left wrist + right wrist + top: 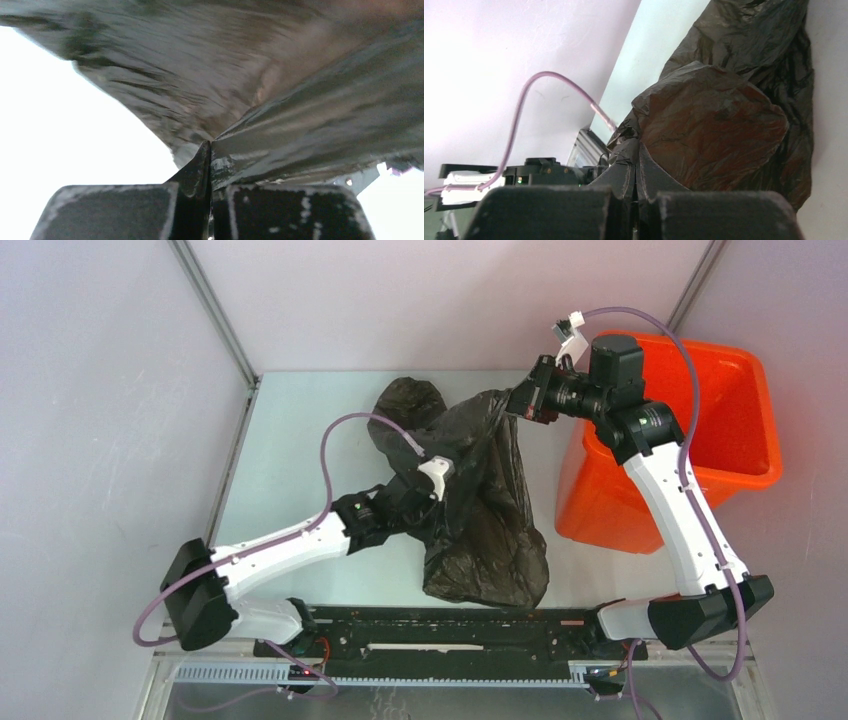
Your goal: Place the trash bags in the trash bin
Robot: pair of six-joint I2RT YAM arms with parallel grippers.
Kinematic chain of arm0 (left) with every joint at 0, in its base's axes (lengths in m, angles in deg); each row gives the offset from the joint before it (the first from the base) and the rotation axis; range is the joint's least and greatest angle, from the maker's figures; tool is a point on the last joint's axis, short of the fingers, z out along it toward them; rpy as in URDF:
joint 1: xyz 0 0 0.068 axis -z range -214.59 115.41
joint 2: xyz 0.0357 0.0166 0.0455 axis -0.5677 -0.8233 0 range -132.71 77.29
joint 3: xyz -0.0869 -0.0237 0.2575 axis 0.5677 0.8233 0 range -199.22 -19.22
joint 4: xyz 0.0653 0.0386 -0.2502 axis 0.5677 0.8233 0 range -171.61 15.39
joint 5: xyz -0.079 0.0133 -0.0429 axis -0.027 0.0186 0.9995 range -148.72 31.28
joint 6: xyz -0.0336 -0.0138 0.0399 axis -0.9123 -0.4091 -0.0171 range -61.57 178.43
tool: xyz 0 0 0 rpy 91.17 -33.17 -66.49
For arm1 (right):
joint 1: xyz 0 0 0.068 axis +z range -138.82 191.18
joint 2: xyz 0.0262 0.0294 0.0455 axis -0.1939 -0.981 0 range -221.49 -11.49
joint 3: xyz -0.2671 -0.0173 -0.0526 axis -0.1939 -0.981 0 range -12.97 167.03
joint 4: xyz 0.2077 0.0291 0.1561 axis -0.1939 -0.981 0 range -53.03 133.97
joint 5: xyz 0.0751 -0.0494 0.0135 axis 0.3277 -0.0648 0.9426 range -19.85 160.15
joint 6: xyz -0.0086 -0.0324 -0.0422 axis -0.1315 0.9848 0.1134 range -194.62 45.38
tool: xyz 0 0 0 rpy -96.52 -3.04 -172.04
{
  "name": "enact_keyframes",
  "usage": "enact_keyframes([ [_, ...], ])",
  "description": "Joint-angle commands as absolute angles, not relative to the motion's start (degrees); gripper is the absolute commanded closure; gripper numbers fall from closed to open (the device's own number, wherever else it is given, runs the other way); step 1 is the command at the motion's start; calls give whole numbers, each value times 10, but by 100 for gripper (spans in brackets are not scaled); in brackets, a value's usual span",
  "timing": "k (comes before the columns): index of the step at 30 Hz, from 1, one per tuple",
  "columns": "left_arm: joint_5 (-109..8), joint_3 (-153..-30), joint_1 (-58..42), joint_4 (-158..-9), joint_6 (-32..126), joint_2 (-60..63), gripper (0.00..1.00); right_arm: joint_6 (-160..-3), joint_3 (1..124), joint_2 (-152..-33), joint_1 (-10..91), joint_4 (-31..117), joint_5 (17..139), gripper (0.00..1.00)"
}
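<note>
Across the middle of the pale table (300,440), your large bag of thin, glossy, wrinkly black plastic film (485,530) is drawn up between both arms. Its lower bulk rests on the surface near the arm bases. Your left gripper (443,476) has its jaws pressed together on a fold at the bag's middle, and the left wrist view shows the film squeezed tight between them. Your right gripper (524,400) pinches the upper corner the same way, jaws closed on a gathered ridge. It sits just beside the tall bright orange plastic bin (745,365), which stands at the table's right.

No part of the bag is over the opening yet, so I read this as still handling and regrasping the bag, before the carry. Next, open the right gripper to take a new hold of the bag. In the later carry, have the left arm lift the middle, so the trailing bulk clears the bin's near wall instead of dragging on it. Mind that slick film, because a thin pinch may slip.
</note>
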State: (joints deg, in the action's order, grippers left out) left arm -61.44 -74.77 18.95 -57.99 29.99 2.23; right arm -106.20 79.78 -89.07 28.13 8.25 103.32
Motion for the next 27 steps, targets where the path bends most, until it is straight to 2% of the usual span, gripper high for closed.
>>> enact_keyframes([
  [1, -638, -827, 69, -550, 253, 45, 100, -1013, 799, -906, 274, 87, 986, 100],
  [4, -636, -886, -4, -530, 237, 65, 100, -1010, 824, -934, 266, 82, 978, 100],
  [8, -654, -1052, -62, -496, 237, 62, 100, -1012, 921, -978, 266, 68, 976, 100],
  [14, -572, -1343, -60, -503, 284, 33, 100, -1016, 1235, -1025, 266, -14, 983, 100],
  [16, -562, -1373, -40, -519, 301, 49, 100, -994, 1242, -991, 281, 1, 976, 100],
  [18, -583, -1331, -13, -529, 315, 92, 100, -970, 1141, -920, 303, 61, 967, 100],
  [21, -622, -1182, -3, -528, 289, 168, 100, -975, 922, -808, 320, 187, 964, 98],
  [27, -651, -851, -4, -508, 179, 325, 100, -1017, 670, -728, 338, 160, 975, 100],
])
